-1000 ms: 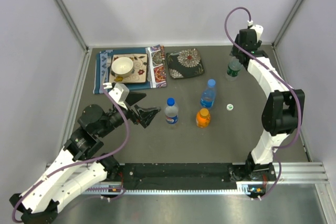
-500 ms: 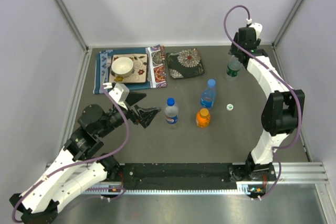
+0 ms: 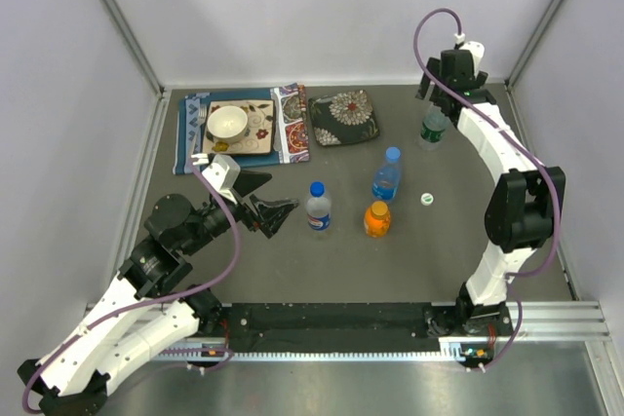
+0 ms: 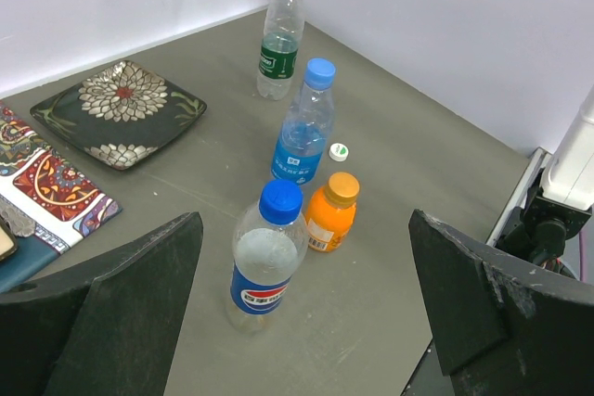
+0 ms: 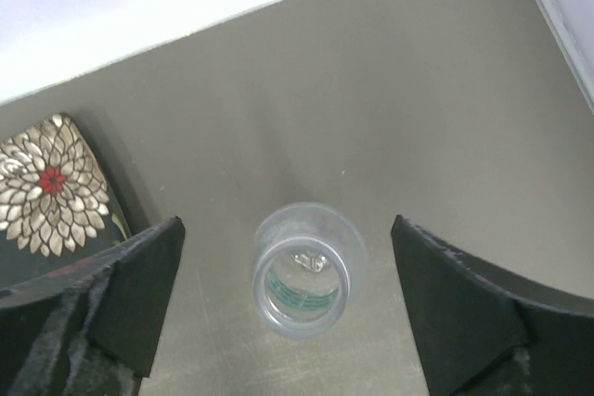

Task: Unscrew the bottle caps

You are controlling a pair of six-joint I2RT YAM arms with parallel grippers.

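Note:
Four bottles stand on the grey table. The clear green-label bottle (image 3: 433,127) at the far right has no cap; its open mouth (image 5: 302,283) shows from above, and it also shows in the left wrist view (image 4: 278,44). My right gripper (image 3: 436,96) is open and empty, its fingers (image 5: 464,308) spread wide above that bottle. The blue-tinted bottle (image 3: 387,174), the blue-red-label bottle (image 3: 318,207) and the short orange bottle (image 3: 377,218) carry their caps. My left gripper (image 3: 283,192) is open and empty, just left of the blue-red-label bottle (image 4: 264,257).
A loose white cap (image 3: 426,199) lies right of the orange bottle. A dark floral plate (image 3: 343,118) sits at the back middle. A patterned placemat (image 3: 292,138) with a plate and white bowl (image 3: 227,122) lies at the back left. Walls enclose three sides.
My right wrist has shifted slightly above the green-label bottle. The left arm and the bottles have not moved.

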